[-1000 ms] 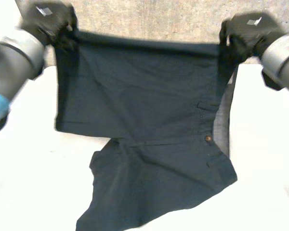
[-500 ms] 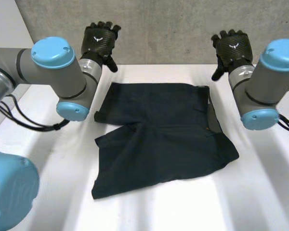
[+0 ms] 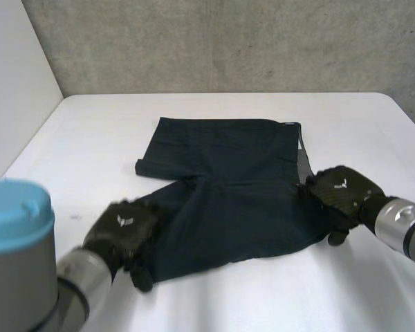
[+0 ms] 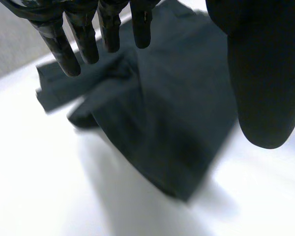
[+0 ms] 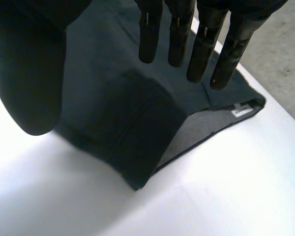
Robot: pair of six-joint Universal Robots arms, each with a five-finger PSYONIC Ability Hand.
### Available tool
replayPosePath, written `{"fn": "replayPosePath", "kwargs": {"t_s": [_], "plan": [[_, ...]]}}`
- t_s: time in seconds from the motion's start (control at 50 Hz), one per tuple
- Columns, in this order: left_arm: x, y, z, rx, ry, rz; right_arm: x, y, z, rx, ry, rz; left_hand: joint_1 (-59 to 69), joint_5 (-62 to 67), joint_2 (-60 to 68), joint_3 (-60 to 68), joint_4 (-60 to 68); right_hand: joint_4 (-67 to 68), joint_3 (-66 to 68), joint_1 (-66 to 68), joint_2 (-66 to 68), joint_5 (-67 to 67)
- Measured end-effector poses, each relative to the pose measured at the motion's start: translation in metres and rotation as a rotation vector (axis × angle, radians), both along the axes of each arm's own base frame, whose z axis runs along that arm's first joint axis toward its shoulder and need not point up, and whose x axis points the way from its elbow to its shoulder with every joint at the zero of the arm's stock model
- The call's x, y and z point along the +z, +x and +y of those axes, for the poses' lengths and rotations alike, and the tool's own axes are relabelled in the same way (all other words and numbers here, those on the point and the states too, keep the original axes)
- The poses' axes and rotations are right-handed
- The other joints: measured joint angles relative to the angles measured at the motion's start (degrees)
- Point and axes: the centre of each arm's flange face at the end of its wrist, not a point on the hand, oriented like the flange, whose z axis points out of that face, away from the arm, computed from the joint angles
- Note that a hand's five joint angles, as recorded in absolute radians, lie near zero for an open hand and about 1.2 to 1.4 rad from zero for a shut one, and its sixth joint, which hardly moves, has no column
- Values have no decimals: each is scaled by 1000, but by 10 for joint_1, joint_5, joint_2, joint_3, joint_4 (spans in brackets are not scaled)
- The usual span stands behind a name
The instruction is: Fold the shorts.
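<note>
a: changes noted?
b: shorts [image 3: 228, 187] were released flat on the table [image 3: 90, 138]; hands were brought down from twelve o'clock.
a: grip?
b: none; left hand [image 3: 121, 232] at seven, right hand [image 3: 342, 194] at four, fingers [image 4: 83, 34] spread. second fold judged pending.

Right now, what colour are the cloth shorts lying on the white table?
Plain dark navy; the cloth shorts show best in the head view.

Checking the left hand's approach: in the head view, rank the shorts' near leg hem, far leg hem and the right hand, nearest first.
1. Near leg hem: right by the left hand.
2. Far leg hem: farther back on the same side.
3. Right hand: across the shorts, at the waistband.
</note>
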Motion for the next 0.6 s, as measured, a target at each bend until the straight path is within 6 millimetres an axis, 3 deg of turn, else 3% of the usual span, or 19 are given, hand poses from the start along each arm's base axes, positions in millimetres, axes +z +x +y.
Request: {"fn": "replayPosePath", "kwargs": {"t_s": [0.14, 0.3, 0.42, 0.44, 0.46, 0.54, 0.56, 0.6], "plan": [[-25, 9, 20, 13, 55, -16, -24, -8, -1, 36, -7, 0, 0, 0, 19, 12, 21, 67, 69, 58, 73, 64], [-41, 4, 13, 24, 61, -10, -44, -8, -14, 36, -35, -2, 0, 0, 19, 12, 21, 106, 110, 94, 115, 102], [-50, -2, 4, 33, 59, -17, -55, -7, -23, 32, -66, -2, 76, 57, 69, 63, 68, 192, 194, 167, 200, 184], [-51, -3, 2, 38, 55, -18, -56, -7, -24, 32, -71, -2, 76, 57, 69, 63, 68, 267, 267, 217, 273, 254], [-53, -4, -1, 44, 49, -19, -58, -7, -26, 32, -77, -1, 163, 137, 149, 140, 147, 326, 325, 256, 332, 309], [-55, -6, -5, 56, 30, -16, -59, -7, -27, 31, -84, -1, 215, 188, 204, 191, 199, 364, 363, 273, 372, 344], [-54, -8, -8, 65, 9, -10, -58, -7, -29, 29, -94, -1, 310, 306, 319, 314, 320, 436, 433, 312, 429, 415], [-53, -9, -11, 69, -13, -2, -57, -7, -30, 27, -97, -1, 420, 436, 459, 445, 452, 438, 435, 313, 429, 419]]}}
